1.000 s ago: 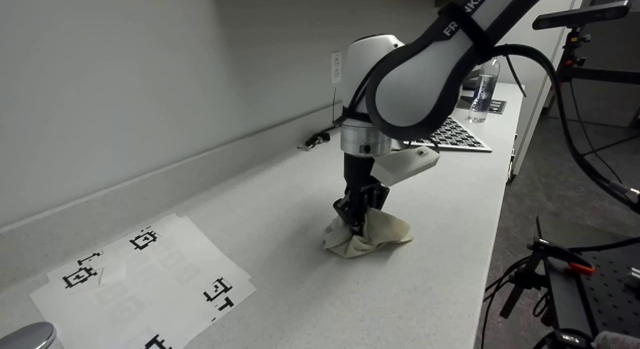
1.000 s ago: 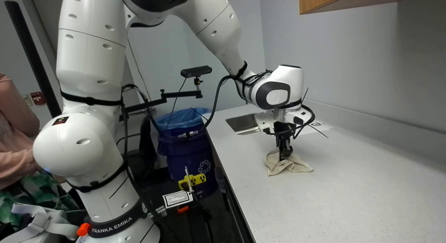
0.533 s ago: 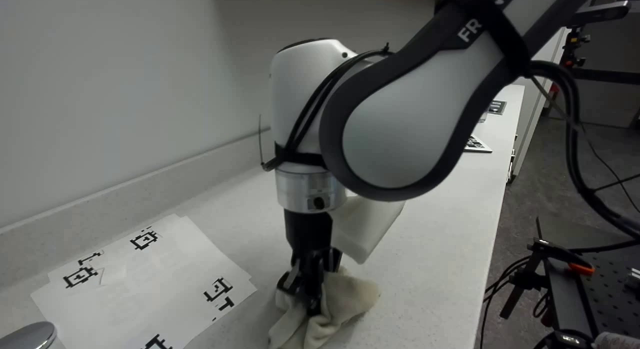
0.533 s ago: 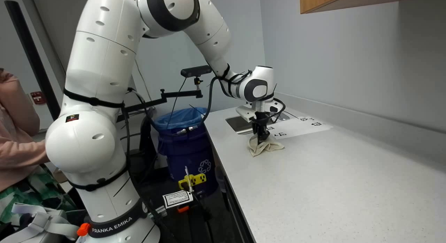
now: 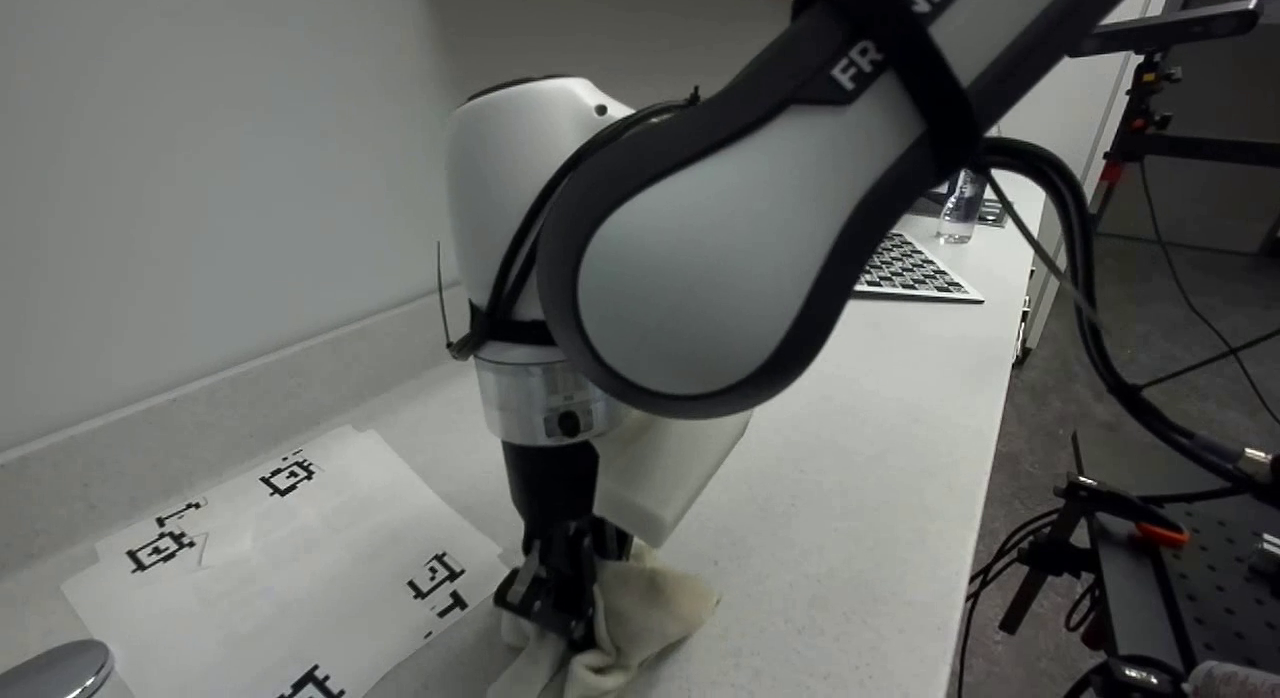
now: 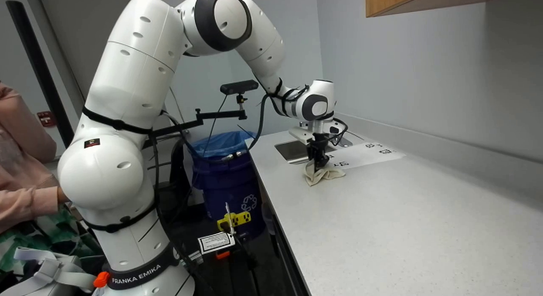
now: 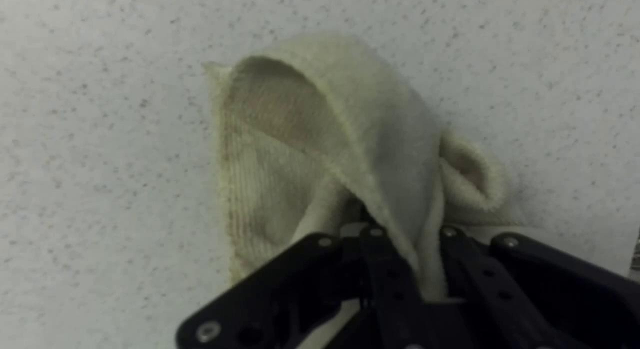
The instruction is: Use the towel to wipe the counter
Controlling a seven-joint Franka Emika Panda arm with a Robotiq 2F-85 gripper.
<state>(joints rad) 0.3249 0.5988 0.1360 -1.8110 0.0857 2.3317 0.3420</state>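
A crumpled cream towel [image 5: 655, 608] lies on the light speckled counter [image 5: 810, 498]. It shows in both exterior views [image 6: 326, 174] and fills the middle of the wrist view [image 7: 350, 89]. My gripper [image 5: 580, 633] points down and is shut on the towel, with a fold pinched between the fingers [image 7: 385, 269]. The gripper also shows in an exterior view [image 6: 317, 166]. The towel's loose parts spread around the fingertips and rest on the counter. The fingertips themselves are hidden in the cloth.
White paper sheets [image 5: 300, 578] with black markers lie close beside the towel. A metal sink [image 6: 293, 152] is near the counter's end. A checkered board [image 5: 910, 268] and a bottle [image 5: 960, 213] stand farther along. A wall [image 6: 424, 75] runs behind the counter.
My gripper has slid the towel along the counter toward the sink end and the paper sheets. In the last half second it moved a little further. The grip on the towel is unchanged.
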